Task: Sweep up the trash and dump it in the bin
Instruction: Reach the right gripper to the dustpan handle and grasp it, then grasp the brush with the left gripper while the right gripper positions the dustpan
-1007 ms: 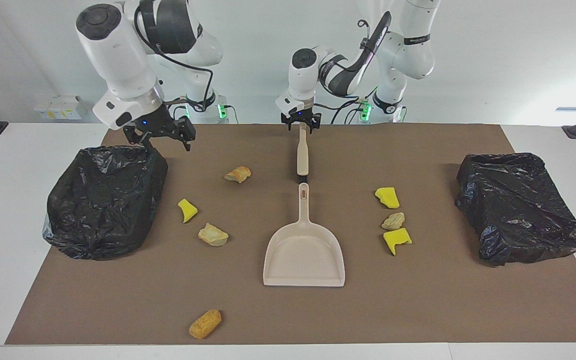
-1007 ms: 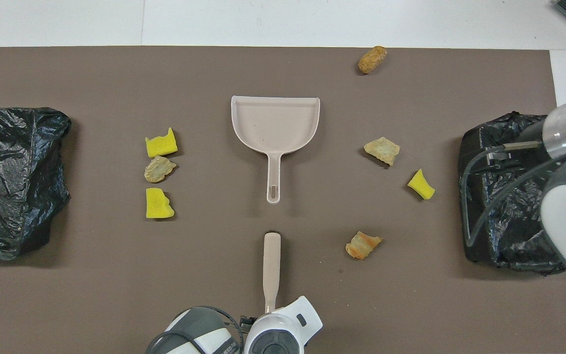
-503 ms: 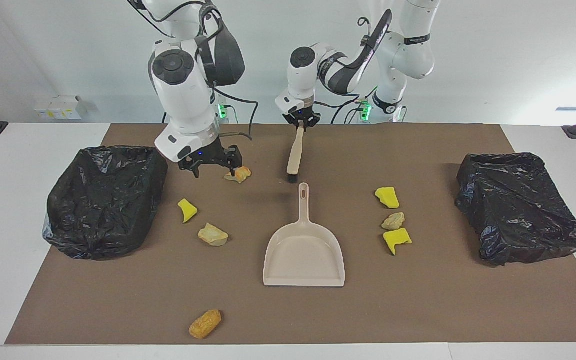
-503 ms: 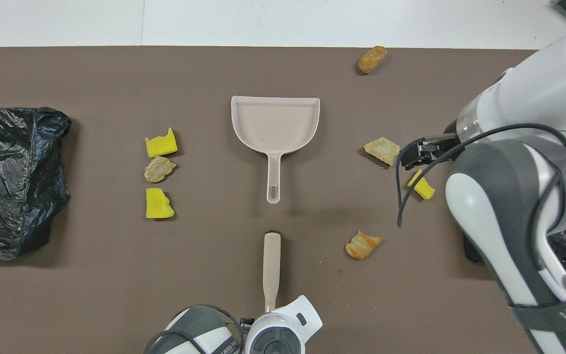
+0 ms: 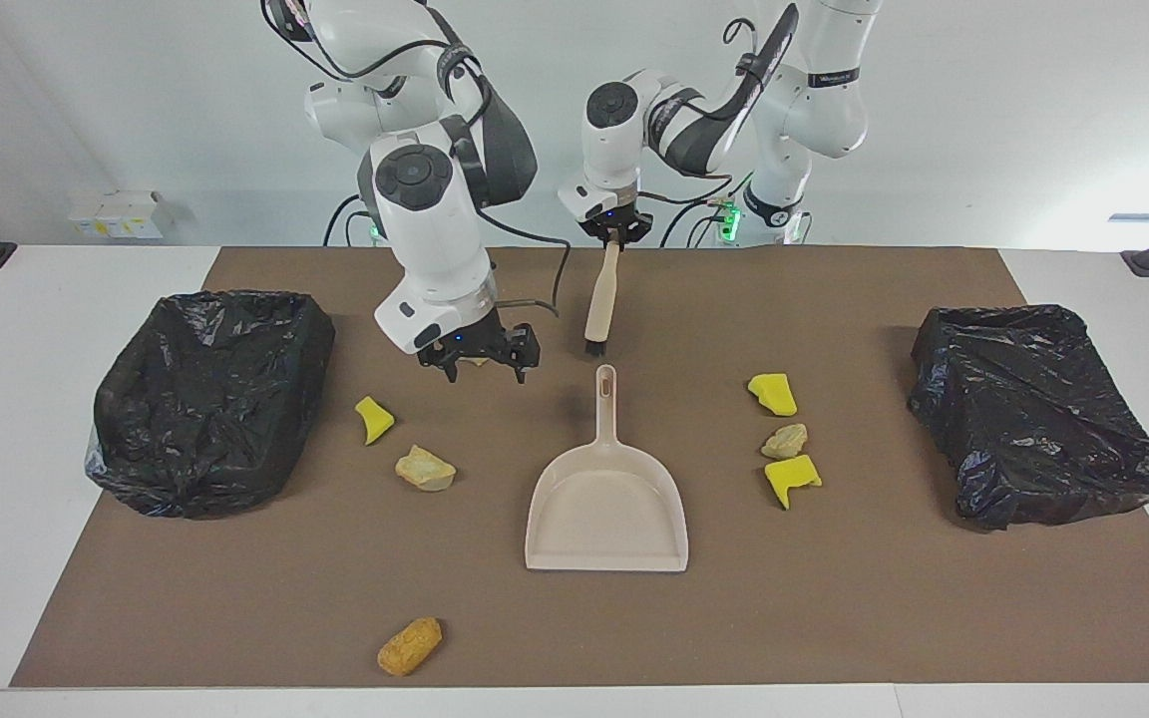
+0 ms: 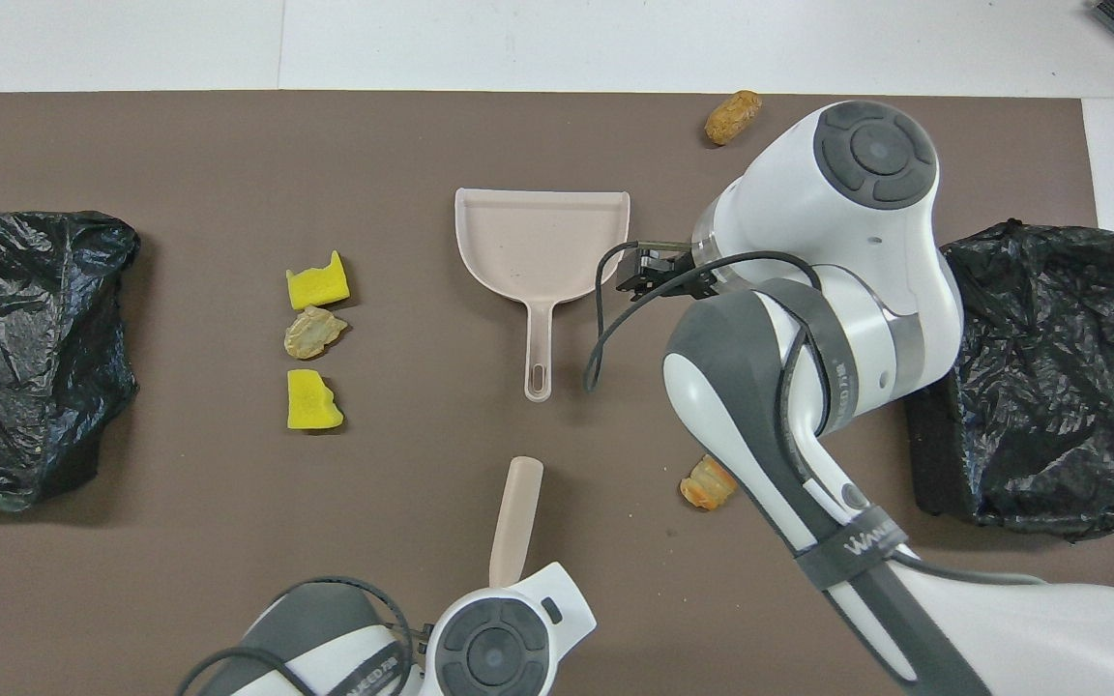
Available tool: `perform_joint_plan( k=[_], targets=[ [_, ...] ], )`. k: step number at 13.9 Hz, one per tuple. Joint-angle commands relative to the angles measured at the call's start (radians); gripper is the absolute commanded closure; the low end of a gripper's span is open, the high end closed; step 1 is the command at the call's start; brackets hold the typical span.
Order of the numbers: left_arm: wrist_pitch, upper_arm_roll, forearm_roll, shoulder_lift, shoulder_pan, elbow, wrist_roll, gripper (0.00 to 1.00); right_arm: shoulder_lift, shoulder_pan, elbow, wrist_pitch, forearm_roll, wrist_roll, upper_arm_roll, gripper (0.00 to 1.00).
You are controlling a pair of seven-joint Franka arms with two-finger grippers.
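A: Which step is this — sweeping yet?

B: Not yet, I'd say it's tool pickup. Two black bins, one at the right arm's end and one at the left arm's end, are both sitting untouched on the brown mat. The dustpan is lying flat mid-table, its handle pointing toward the robots, and nobody is holding it.

A: Arms?

B: The right arm is reaching in from its end, forearm angled down, and the right gripper is hanging low with fingers spread apart, empty, beside the dustpan handle. It's over bare mat there. The left arm is folding down at the robots' edge. The left gripper is clamped tight on the top of the brush, which is dangling tilted with its bristles just above the mat near the dustpan handle.

A: Trash?

B: All of it is lying loose on the mat. Two yellow sponges with a tan lump between them are sitting toward the left arm's end. A sponge and a lump are toward the right arm's end, and an orange lump is farthest out.

A: Next?

B: Probably the right gripper needs to drop onto the dustpan handle and close — it's thin, so alignment matters.
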Motion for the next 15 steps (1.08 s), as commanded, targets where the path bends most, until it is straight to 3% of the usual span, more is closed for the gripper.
perform_joint_plan(
  k=[1,4,11,13,15],
  targets=[
    [-0.118,-0.006,-0.013,-0.129,0.112,-0.011,0.084,1.00,0.022,0.042,-0.002,0.045,0.028,0.058,-0.002,0.00],
    [-0.228,-0.004,0.004,-0.201,0.244,-0.010,0.202,1.00,0.045,0.099,-0.018,0.102,0.011,0.107,-0.002,0.00],
    [-0.187,-0.006,0.090,-0.148,0.613,0.041,0.495,1.00,0.122,0.215,-0.088,0.281,-0.107,0.261,-0.004,0.02],
    [-0.100,-0.006,0.115,-0.126,0.669,0.045,0.540,1.00,0.133,0.218,-0.107,0.317,-0.141,0.272,-0.004,0.08],
    [-0.037,-0.006,0.116,-0.108,0.735,0.045,0.581,1.00,0.131,0.226,-0.120,0.318,-0.167,0.275,-0.004,0.24]
  ],
)
